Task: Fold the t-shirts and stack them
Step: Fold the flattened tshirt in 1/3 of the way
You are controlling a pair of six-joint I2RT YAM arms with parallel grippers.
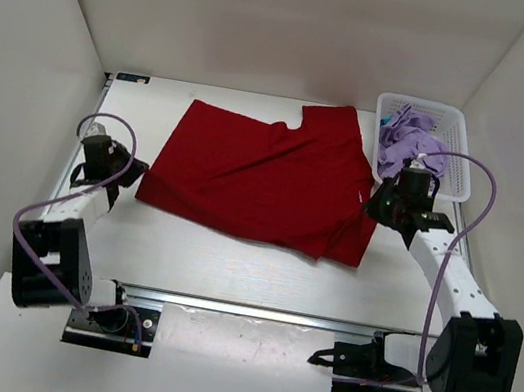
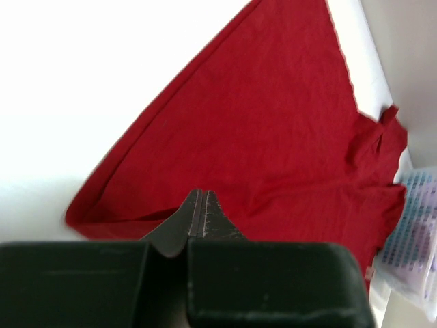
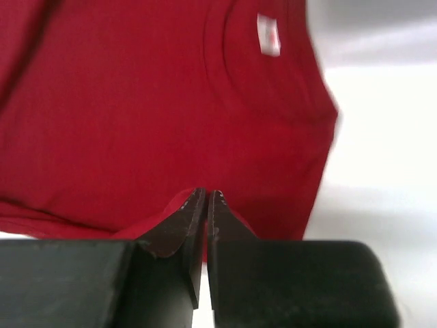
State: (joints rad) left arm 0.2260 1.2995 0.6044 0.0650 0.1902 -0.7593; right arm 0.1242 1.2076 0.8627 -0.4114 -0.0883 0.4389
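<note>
Red t-shirt (image 1: pixel 260 177) spread on table (image 1: pixel 229 269) | purple t-shirt (image 1: pixel 406 138) in basket (image 1: pixel 465 116)

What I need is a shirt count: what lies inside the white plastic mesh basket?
A crumpled lavender cloth shirt lies in the white plastic mesh basket; a bit of teal cloth shows beside the shirt.

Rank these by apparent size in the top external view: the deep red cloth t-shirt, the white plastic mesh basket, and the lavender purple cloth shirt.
1. Deep red cloth t-shirt, spread out, clearly largest.
2. White plastic mesh basket.
3. Lavender purple cloth shirt, bunched inside the basket and only partly visible, so its shown size is smallest.
</note>
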